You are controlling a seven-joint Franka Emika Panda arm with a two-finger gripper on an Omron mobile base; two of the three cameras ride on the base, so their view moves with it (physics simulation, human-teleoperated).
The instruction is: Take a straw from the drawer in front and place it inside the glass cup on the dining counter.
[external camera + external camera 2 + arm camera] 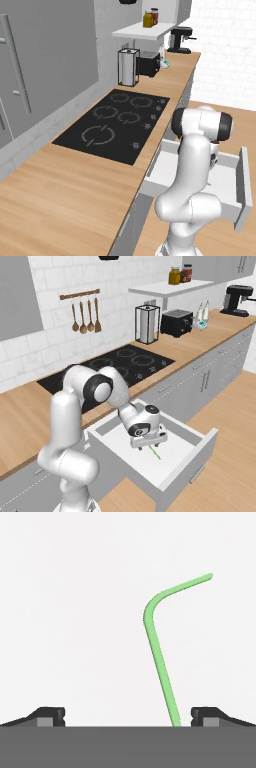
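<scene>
Because our gripper (128, 717) hangs with fingers spread wide over the bent green straw (159, 647) on the open drawer's (172, 466) floor, closing off-centre could flick the straw aside rather than catch it

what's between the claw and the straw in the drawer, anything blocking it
Nothing visible. The drawer is pulled open, and the claw hangs inside it, open, right over the straw, which lies alone on the pale floor between the fingertips.

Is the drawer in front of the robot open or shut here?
Open: the drawer is pulled out, pale interior exposed, the straw lying on its floor under the gripper.
</scene>
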